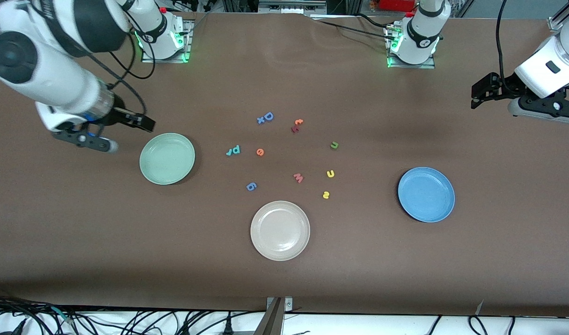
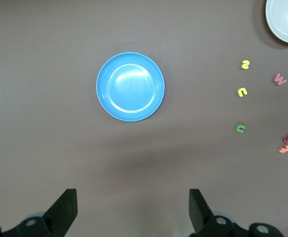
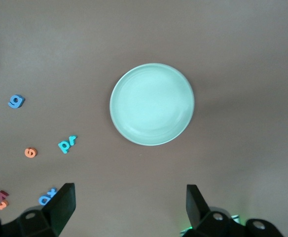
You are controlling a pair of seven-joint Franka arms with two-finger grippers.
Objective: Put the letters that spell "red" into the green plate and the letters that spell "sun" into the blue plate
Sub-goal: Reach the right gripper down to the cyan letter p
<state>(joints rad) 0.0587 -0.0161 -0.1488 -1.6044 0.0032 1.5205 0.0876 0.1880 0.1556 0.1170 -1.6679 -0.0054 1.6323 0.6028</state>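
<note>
The green plate lies toward the right arm's end of the table, and the blue plate toward the left arm's end. Between them lie the teal "r" and "d", touching each other, with the orange "e" beside them. Nearer the blue plate are the olive "n", yellow "u" and yellow "s". My right gripper hangs open and empty beside the green plate. My left gripper hangs open and empty over bare table.
A beige plate sits nearest the front camera. Other loose letters lie among the task's: a blue "D" pair, a red-orange pair, a pink "w" and a blue "g".
</note>
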